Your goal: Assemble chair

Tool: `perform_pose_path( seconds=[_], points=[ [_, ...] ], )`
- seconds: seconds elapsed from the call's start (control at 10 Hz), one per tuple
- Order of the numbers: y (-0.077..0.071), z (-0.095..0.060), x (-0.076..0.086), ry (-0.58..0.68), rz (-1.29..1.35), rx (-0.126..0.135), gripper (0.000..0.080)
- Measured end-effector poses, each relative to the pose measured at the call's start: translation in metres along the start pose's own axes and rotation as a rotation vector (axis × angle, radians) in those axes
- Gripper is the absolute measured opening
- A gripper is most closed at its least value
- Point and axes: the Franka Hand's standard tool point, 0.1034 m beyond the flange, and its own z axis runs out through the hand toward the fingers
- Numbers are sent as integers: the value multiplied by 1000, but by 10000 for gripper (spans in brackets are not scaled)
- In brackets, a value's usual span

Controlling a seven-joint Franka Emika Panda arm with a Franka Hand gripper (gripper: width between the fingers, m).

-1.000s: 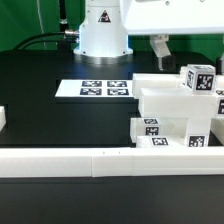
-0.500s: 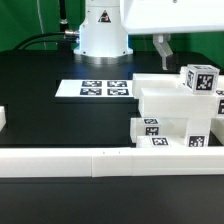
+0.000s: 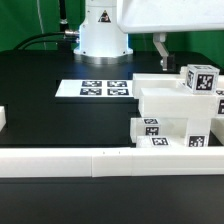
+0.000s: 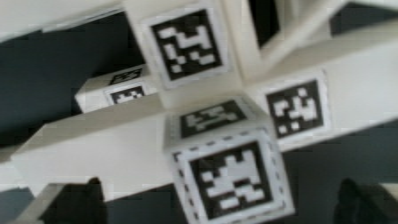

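The chair (image 3: pixel 170 112) stands partly joined at the exterior view's right: white blocky pieces with square tags and a tagged post (image 3: pixel 200 78) on top. My gripper (image 3: pixel 161 50) hangs just above its far side, apart from it. In the wrist view the X-braced frame (image 4: pixel 285 55) and a tagged square post (image 4: pixel 222 165) fill the picture. The post lies below, between my two dark fingertips (image 4: pixel 80 200), and the gripper (image 4: pixel 222 205) is open and holds nothing.
The marker board (image 3: pixel 95 88) lies flat in front of the robot base (image 3: pixel 100 30). A long low white rail (image 3: pixel 90 161) runs along the near edge. A small white piece (image 3: pixel 3 118) shows at the left edge.
The gripper has shifted very slightly toward the exterior view's right. The chair pieces have not moved.
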Motion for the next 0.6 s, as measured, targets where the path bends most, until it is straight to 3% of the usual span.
perform_pose_path(
  seconds=[0.1, 0.3, 0.6],
  points=[
    [1, 0, 0, 1, -155, -21, 648],
    [5, 1, 0, -9, -358, -29, 648],
    [1, 4, -2, -16, -390, -40, 648]
  ],
)
